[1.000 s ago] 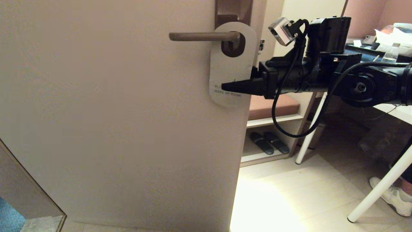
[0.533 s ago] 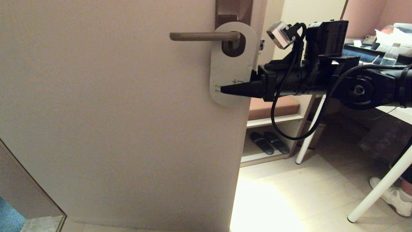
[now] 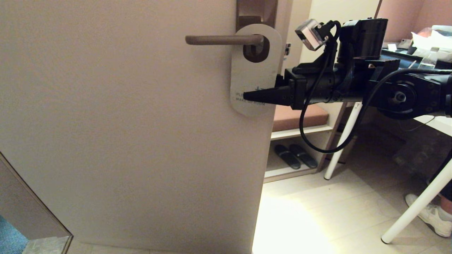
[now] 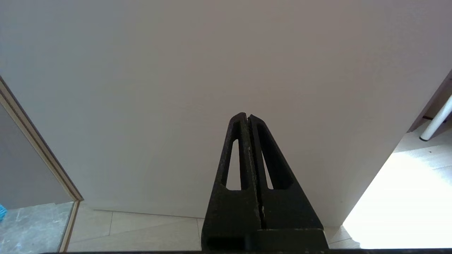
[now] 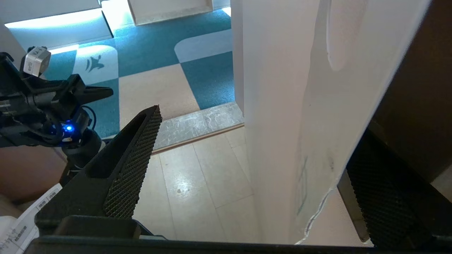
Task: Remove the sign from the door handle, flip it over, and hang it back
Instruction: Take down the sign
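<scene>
Sign (image 3: 255, 70) hangs on the door handle (image 3: 223, 40), grey side out. Right gripper (image 3: 247, 95) is spread wide, straddling the sign's lower edge. Close squarely on the card, then lift and slide it off along the handle. Left gripper (image 4: 248, 118) is parked, closed, empty.

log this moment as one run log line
right gripper: open, jaws astride sign lower edge | sign: on door handle, grey side out | left gripper: shut, parked

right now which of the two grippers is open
The right gripper, its fingers spread either side of the sign's lower edge. The left gripper is shut, parked low facing the door.
</scene>
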{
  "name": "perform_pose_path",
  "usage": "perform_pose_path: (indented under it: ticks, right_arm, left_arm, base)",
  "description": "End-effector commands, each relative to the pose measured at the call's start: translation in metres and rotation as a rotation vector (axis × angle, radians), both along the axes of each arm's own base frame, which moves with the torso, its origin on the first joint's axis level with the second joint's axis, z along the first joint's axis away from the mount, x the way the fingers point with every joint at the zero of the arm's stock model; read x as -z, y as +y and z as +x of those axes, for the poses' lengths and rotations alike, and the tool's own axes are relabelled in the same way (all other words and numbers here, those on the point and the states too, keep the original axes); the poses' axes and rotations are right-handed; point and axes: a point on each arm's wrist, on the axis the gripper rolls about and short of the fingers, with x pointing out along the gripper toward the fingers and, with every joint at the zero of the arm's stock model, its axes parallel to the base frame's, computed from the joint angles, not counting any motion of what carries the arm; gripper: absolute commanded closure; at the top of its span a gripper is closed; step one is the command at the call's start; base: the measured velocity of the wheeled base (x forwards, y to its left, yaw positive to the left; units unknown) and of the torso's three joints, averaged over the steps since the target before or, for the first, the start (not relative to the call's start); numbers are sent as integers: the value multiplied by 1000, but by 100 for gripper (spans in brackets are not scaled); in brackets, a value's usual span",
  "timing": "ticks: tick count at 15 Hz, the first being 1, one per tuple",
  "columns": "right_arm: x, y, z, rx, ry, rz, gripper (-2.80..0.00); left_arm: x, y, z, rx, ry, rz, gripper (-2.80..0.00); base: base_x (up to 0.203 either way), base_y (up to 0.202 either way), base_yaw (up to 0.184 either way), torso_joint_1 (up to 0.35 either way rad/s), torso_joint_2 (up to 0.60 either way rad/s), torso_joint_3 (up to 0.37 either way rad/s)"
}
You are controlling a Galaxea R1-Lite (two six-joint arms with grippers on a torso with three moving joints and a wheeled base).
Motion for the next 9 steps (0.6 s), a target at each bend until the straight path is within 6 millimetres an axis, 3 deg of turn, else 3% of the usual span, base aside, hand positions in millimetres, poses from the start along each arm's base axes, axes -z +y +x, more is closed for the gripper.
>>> perform_pose_path:
  ticks: [1,2,9]
  right_arm:
    - [-2,-1,-1,-6,-6,3,-280]
    - [-3,-1,-2,-6,-11,4,0]
    - [-5,-2,-6,-3,-18,4,0]
  left_arm:
    - [0,0,0,-1,-1,-1,0]
    - [0,0,0,-1,-1,-1,0]
    - [0,0,0,-1,0,0,0]
  base:
    - [0,0,0,0,0,0]
    - [0,0,0,0,0,0]
    - [0,0,0,0,0,0]
